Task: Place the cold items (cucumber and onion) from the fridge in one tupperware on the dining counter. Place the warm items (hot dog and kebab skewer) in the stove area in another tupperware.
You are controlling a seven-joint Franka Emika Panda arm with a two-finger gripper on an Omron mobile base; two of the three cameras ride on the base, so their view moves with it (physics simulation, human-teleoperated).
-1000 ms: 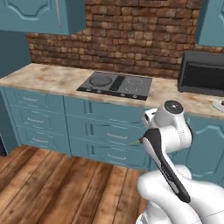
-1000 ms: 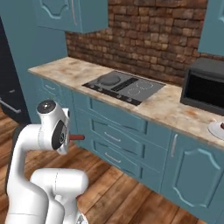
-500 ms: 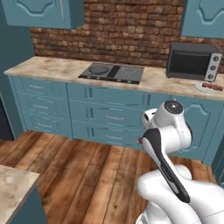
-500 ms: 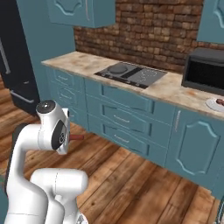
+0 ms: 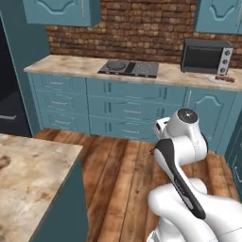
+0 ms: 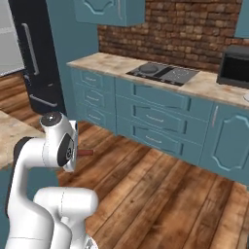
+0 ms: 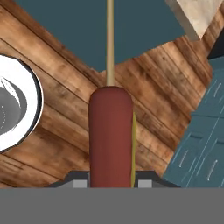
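Clamping kebab skewer [image 7: 110, 135] in gripper [image 7: 110, 181], long axis pointing straight ahead

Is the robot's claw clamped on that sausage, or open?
Clamped. In the hand view the gripper sits tight on either side of the hot dog, which sticks straight out from it.

No text, label, brand, number or sign can be read anywhere in these pictures. The black boxy microwave [image 5: 207, 56] on the beige marbled worktop [image 5: 71, 66] has a control strip with small knobs, but any markings there are too small and blurred to make out. The tall black fridge [image 6: 36, 58] carries no legible lettering either.
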